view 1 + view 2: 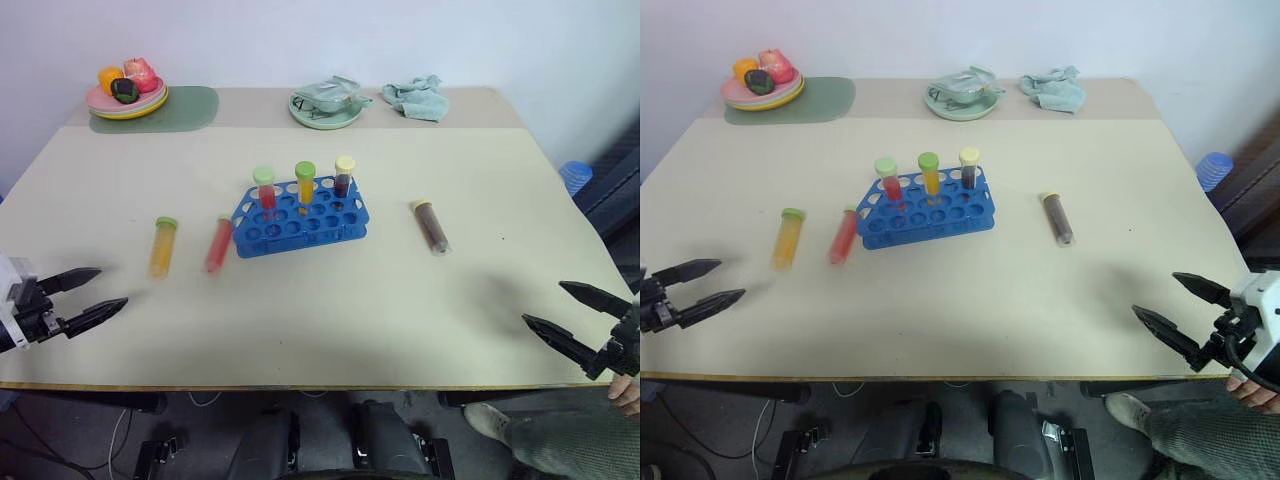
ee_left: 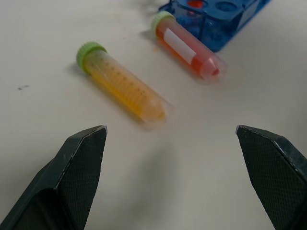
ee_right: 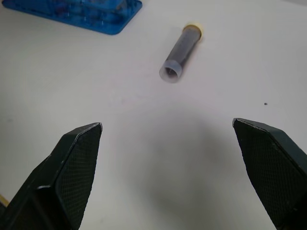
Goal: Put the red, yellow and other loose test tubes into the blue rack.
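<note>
Here's the big beige table, and at its middle the blue rack stands with three capped tubes upright in its back row: red, yellow and dark. The rack sits ahead of both claws, off to the right of the left gripper and off to the left of the right gripper. Both claws hover over the table's near edge, fingers spread wide, nothing in them!

Three loose tubes lie flat. The yellow-orange tube, green-capped, rests just ahead of the left gripper, nearest to it. The red tube lies beyond that one, its cap end just beside the rack's left end. Over on the other side, the dark maroon tube, yellow-capped, lies ahead of the right gripper and well apart from it, with its base towards that claw.

At the far edge, well beyond both claws: a plate of toy food, a green dish and a crumpled cloth.
</note>
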